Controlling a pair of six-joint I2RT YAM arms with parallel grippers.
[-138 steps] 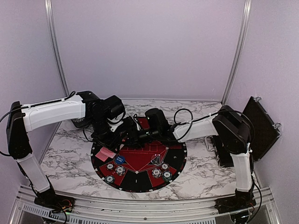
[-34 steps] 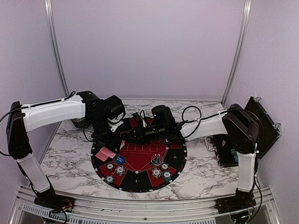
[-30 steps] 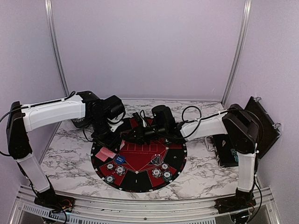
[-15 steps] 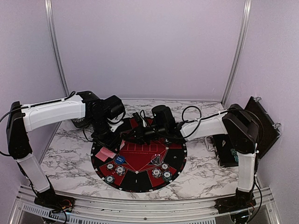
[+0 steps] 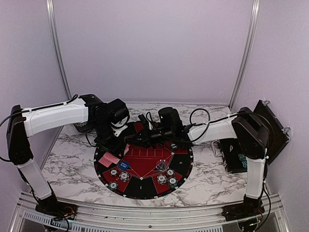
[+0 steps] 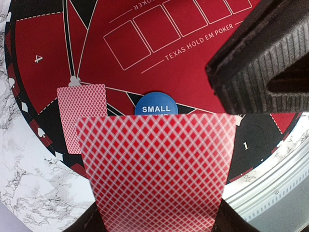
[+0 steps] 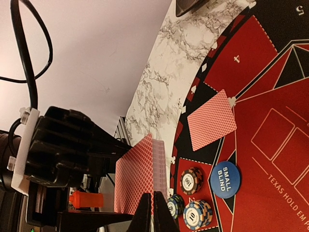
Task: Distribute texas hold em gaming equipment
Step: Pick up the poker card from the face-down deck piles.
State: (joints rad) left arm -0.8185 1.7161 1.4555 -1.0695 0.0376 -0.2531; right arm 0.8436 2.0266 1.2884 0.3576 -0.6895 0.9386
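Left gripper (image 5: 118, 139) is clamped on the deck of red-backed cards (image 6: 157, 169), holding it off the mat (image 5: 181, 159) over its left half. The deck is tilted, backs toward the left wrist camera. Its long axis looks to run straight out from the fingers, free end toward the mat's middle.

Right gripper (image 7: 153, 212): fingers together, tips right at the deck's edge. Can't tell if a card is pinched between them.

One single card (image 6: 82, 118) lies flat, back up, by the mat's left edge in the black segment next to the red one marked 4, long axis pointing from rim toward centre. The blue marker (image 6: 155, 104) is just beside it, not touching.

Chip stacks (image 7: 191, 180): three by the mat's near-left edge, three more (image 5: 170, 172) by its near-right edge.

Black case (image 5: 231, 162) sits at the table's (image 5: 72, 154) right edge, lid up. Something pale green shows inside; the rest is too dark to read.
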